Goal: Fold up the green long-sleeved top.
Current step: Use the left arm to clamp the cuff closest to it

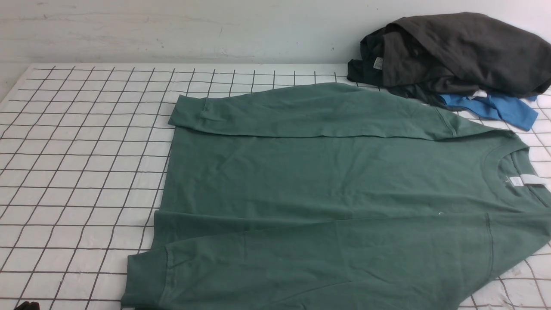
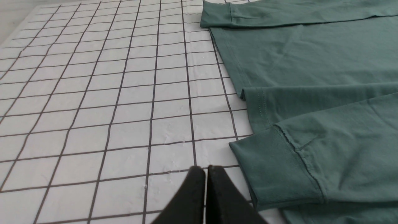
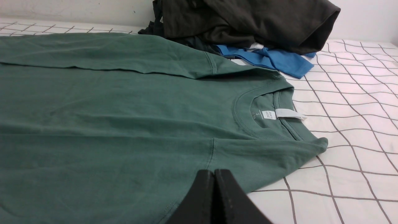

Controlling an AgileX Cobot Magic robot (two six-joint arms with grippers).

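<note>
The green long-sleeved top lies flat on the gridded table, neck to the right, hem to the left. Both sleeves are folded in over the body: the far sleeve and the near sleeve. Its ribbed collar and white neck label show at the right. My left gripper is shut and empty, hovering over the bare sheet just beside the near sleeve's cuff. My right gripper is shut and empty above the top's near shoulder. In the front view only a dark tip of the left gripper shows.
A heap of dark charcoal garments with a bright blue cloth under it sits at the back right, touching the top's far shoulder. The white gridded sheet covers the table. A pale wall runs behind.
</note>
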